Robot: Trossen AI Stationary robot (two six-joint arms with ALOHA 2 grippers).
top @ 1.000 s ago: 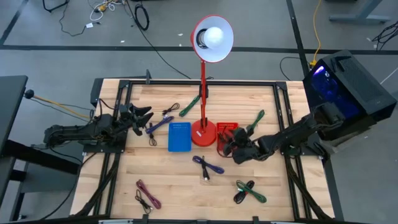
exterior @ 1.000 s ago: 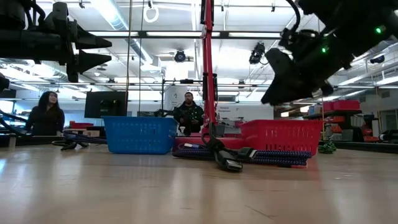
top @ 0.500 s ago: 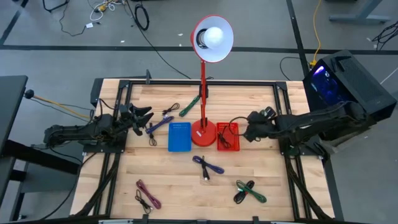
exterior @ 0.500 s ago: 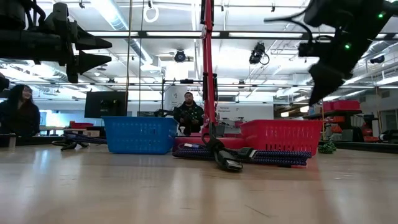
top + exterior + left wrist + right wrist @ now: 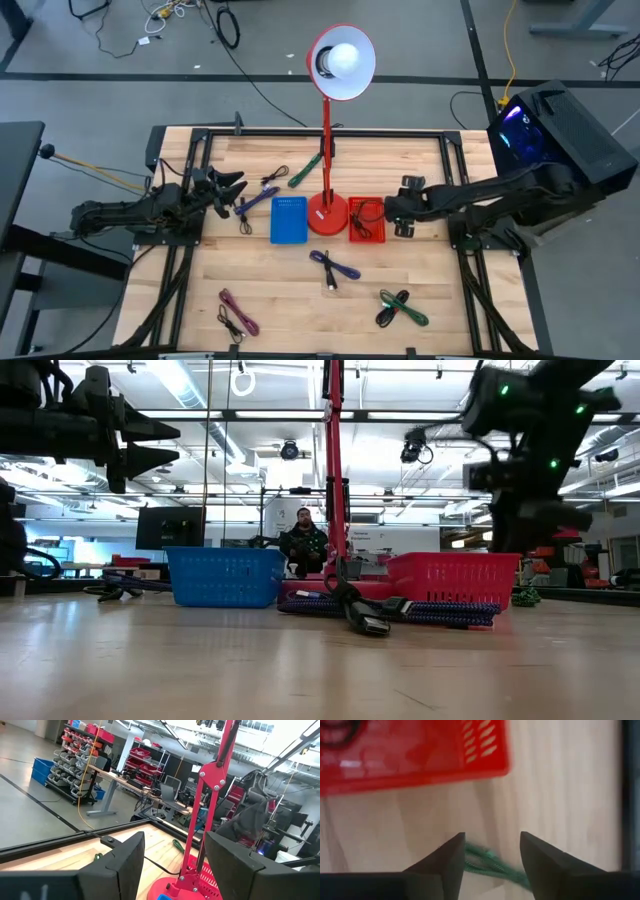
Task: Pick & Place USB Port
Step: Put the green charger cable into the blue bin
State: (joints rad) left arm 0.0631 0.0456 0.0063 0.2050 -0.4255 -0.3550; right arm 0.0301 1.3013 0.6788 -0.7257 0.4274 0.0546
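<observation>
**Right arm back beside the red basket, gripper empty**

Since a second ago, we see the right gripper [image 5: 392, 215] swing away from the worktop patch in front of the red basket [image 5: 374, 229], lower, and settle just beside the basket's right edge. Its fingers stand apart with nothing between them in the right wrist view, where the basket's slotted wall [image 5: 420, 765] and a green cable [image 5: 492, 864] on the wood show past the fingertips. A dark cable [image 5: 366, 212] lies coiled inside the basket, which we judge to be the piece just delivered, so one place step looks finished.

The left gripper [image 5: 228, 187] has not moved; it hovers open over the worktop's left side, near a purple cable [image 5: 256, 201] and the blue basket [image 5: 289, 220].

More cables remain loose on the worktop [image 5: 280, 290]: another purple one [image 5: 334, 266] in front of the red lamp [image 5: 328, 212], a green one [image 5: 402, 306] toward the front right, a pink one [image 5: 236, 313] at front left, and a green one [image 5: 306, 171] behind the lamp. We judge the next pick for the right arm to be the green cable nearest its fingers, though which cable carries the USB plug we cannot tell from here.
</observation>
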